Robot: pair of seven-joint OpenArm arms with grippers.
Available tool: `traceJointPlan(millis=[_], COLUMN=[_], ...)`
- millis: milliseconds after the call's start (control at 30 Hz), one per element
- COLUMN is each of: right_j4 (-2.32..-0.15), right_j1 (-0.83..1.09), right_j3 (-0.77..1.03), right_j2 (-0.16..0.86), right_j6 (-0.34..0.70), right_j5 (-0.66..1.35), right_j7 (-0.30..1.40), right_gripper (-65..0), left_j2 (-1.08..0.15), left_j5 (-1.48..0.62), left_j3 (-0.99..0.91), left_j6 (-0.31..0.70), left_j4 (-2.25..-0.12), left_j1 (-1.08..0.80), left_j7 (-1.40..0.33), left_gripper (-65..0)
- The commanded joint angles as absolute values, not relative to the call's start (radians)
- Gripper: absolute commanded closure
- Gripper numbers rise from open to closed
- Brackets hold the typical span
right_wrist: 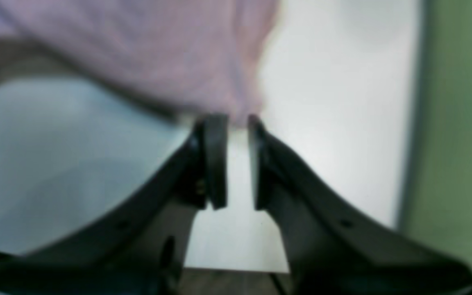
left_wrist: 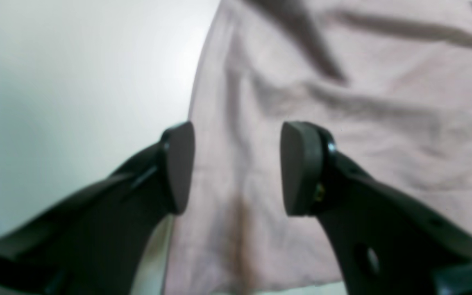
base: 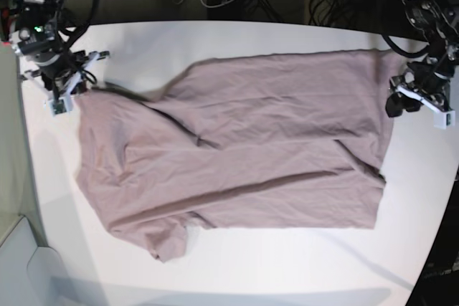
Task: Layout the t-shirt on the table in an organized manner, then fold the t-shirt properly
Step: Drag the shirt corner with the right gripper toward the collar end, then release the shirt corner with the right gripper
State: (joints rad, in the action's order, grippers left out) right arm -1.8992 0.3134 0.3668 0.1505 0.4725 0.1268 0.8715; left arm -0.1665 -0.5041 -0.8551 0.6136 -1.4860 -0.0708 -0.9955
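The t-shirt lies spread over the middle of the white surface in the base view, its body almost flat, with one sleeve at the lower left folded down in a small bunch and another drawn out toward the upper left corner.

The left pincer is released: its two pads stand well apart, above the edge of the cloth at the right of the base view, and nothing is between them. The right pincer has a narrow gap between its pads. The tip of the cloth sits just at their far ends, and I cannot tell if it is pinched or already free, because the right wrist view is blurred.

I judge the step in hand to be the laying out, not yet the folding. To do it well, each pincer should take only a small piece of hem or sleeve edge, pull outward low over the surface, and let go gently.

The cloth is soft, matte, dusty mauve, with long shallow creases across the chest. The surface is smooth and plain. The pads are dark, flat and rounded.
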Motion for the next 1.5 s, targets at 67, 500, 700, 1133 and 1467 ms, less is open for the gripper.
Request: traceJointPlan(millis=[67,500,700,1133,1467], right_j4=[-1.893,-1.778,-1.716,-1.615,-1.489], right_j1=[0.321,0.311,0.277,0.166,0.056], right_j3=[0.38,0.513,0.526,0.526,0.509], right_j2=[0.147,0.09,0.093,0.13,0.171], right_j6=[0.555,0.587,0.588,0.674,0.698], right_j5=[0.128,0.133,0.133,0.128,0.128], right_j7=[0.791,0.714,0.71,0.71,0.71], right_gripper=[-17.6,-30.3,-35.6,-35.4,-11.4], left_j2=[-0.182,-0.199,-0.196,-0.196,-0.194], left_j5=[-0.498,-0.449,-0.449,-0.449,-0.449], left_j3=[-0.857,-0.808,-0.774,-0.779,-0.78], left_j6=[0.616,0.618,0.618,0.618,0.618], left_j4=[-1.451,-1.326,-1.326,-1.326,-1.326], left_j1=[-0.035,-0.024,-0.024,-0.024,-0.044], left_j7=[-0.98,-0.897,-0.895,-0.895,-0.895], left_gripper=[-33.1,-33.2,-33.2,-33.2,-33.2])
